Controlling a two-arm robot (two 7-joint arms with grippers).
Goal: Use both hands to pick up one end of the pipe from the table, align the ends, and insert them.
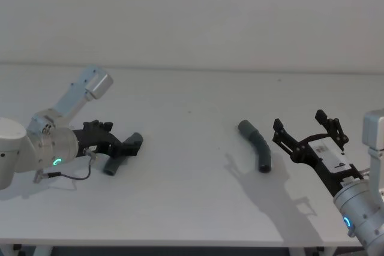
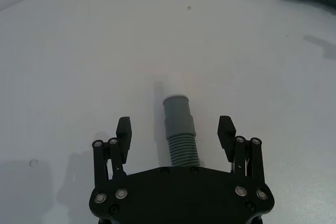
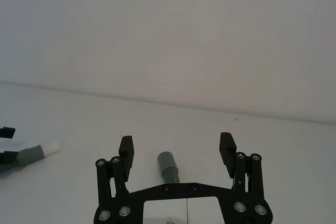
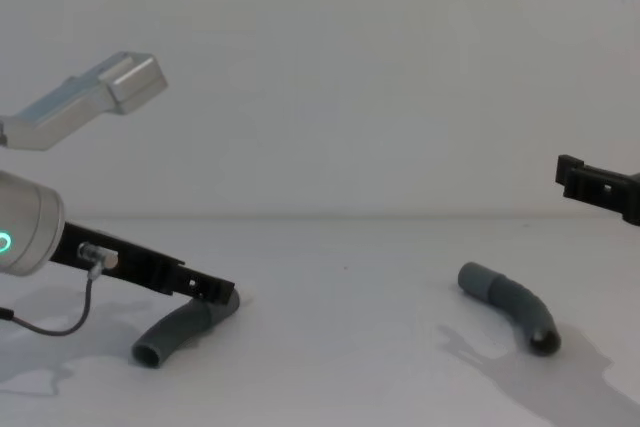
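Left gripper, splayed wide, straddles its light ribbed pipe piece — right gripper, equally splayed, hovers near the right piece — likely bendy, so pinch the stiffer collar.

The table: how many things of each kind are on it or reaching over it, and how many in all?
Dark grey curved pipe pieces: 2 (left pipe piece, right pipe piece)
Black long-fingered robot hands, both open: 2 (left hand, right hand)
Total: 4
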